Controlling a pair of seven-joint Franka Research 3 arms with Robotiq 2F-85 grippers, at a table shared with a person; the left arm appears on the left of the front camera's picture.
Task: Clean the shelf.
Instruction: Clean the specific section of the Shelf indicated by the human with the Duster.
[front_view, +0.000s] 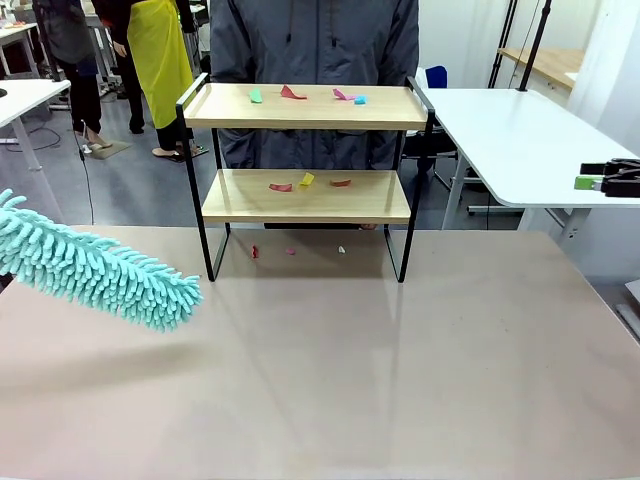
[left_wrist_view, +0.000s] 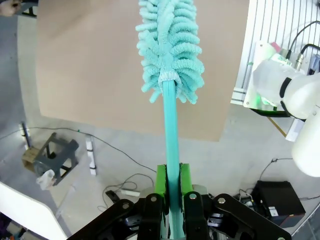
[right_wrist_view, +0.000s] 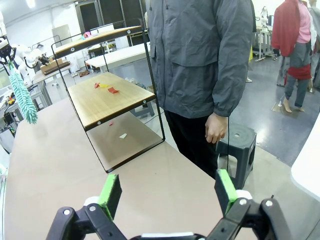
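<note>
The shelf (front_view: 306, 107) stands at the far middle of the table, two light wooden boards in a thin black frame. Small coloured scraps lie on its top board (front_view: 293, 93), on its lower board (front_view: 307, 181) and on the table under it (front_view: 291, 251). A teal fluffy duster (front_view: 100, 270) hangs over the table's left side, well short of the shelf. In the left wrist view my left gripper (left_wrist_view: 171, 176) is shut on the duster's teal handle (left_wrist_view: 171, 135). My right gripper (right_wrist_view: 169, 192) stands open with nothing between its fingers, and the shelf (right_wrist_view: 107, 97) shows beyond it.
A person in a grey jacket (front_view: 315, 45) stands right behind the shelf, one hand (right_wrist_view: 216, 128) hanging at the side. A white table (front_view: 520, 135) stands at the right. A black stool (right_wrist_view: 239, 145) sits on the floor. The brown tabletop (front_view: 380, 370) lies bare in front.
</note>
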